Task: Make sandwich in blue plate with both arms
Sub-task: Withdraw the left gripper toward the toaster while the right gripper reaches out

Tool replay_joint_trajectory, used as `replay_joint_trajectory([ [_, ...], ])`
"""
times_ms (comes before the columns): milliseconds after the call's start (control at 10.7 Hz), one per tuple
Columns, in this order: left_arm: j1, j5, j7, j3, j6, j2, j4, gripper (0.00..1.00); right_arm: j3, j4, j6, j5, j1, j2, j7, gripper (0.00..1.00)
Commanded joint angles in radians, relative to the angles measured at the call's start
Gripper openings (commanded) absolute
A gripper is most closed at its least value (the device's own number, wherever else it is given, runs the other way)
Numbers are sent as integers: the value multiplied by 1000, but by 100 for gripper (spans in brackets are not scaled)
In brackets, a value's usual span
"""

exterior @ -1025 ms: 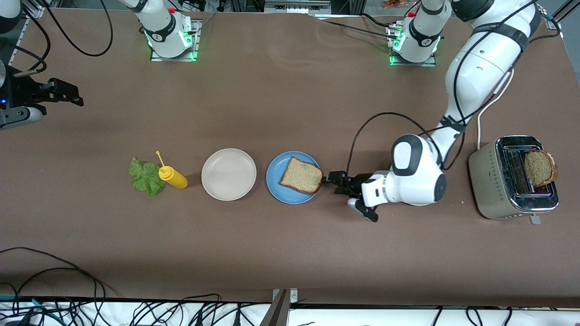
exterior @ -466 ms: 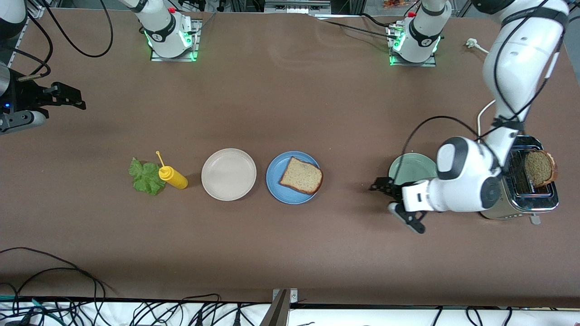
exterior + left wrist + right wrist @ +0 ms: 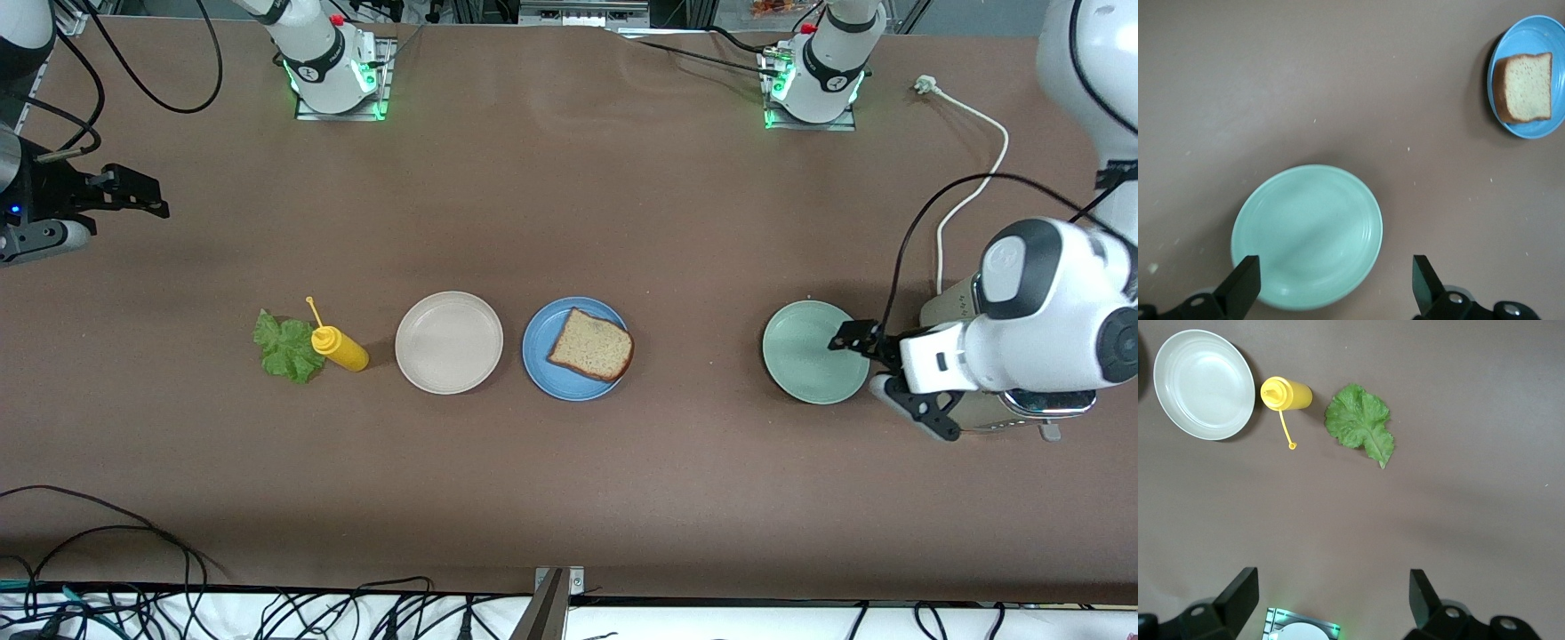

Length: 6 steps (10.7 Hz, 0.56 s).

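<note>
The blue plate [image 3: 542, 356] [image 3: 1528, 130] lies mid-table with one brown bread slice [image 3: 590, 345] [image 3: 1523, 87] flat on it. A ruffled green lettuce leaf [image 3: 284, 348] [image 3: 1359, 422] lies on the table toward the right arm's end. My left gripper [image 3: 889, 382] [image 3: 1335, 267] hangs open and empty over the edge of a mint-green plate, well away from the blue plate. My right gripper [image 3: 133, 194] [image 3: 1333, 580] waits open and empty in the air at the right arm's end of the table.
A beige-white plate [image 3: 449, 342] [image 3: 1203, 383] sits beside the blue plate, and a yellow squeeze bottle [image 3: 340, 348] [image 3: 1286, 393] stands against the lettuce. The mint-green plate [image 3: 805, 351] [image 3: 1305, 237] lies beside a steel toaster [image 3: 947, 309], which the left wrist mostly covers. A white cord [image 3: 978, 169] trails from the toaster.
The left arm has drawn back from the blue plate to above the mint-green plate, leaving the bread slice on the blue plate. Its wrist now hides the toaster. The right arm has barely moved.
</note>
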Motion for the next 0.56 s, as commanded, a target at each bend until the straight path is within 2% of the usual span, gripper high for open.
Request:
replay_joint_trajectory([
  [0,-35,55,-67,59,-63,-196,-74,100,-9,14,-2,27,-7,12,11,100],
  [93,-55,81,-67,89,-79,-247,-79,100,-9,14,-2,39,-9,23,6,100],
  [186,-131,123,-68,181,-79,-278,-71,100,-12,14,0,48,-12,32,2,100],
  [280,-232,123,-76,323,-77,-314,-71,100,-13,14,9,69,-27,45,-3,100],
  [373,-296,108,-73,418,-76,-340,-69,100,-13,14,9,74,-40,60,-3,100],
  [466,-348,108,-76,465,-77,-377,-71,100,-13,14,15,77,-44,71,-9,100],
])
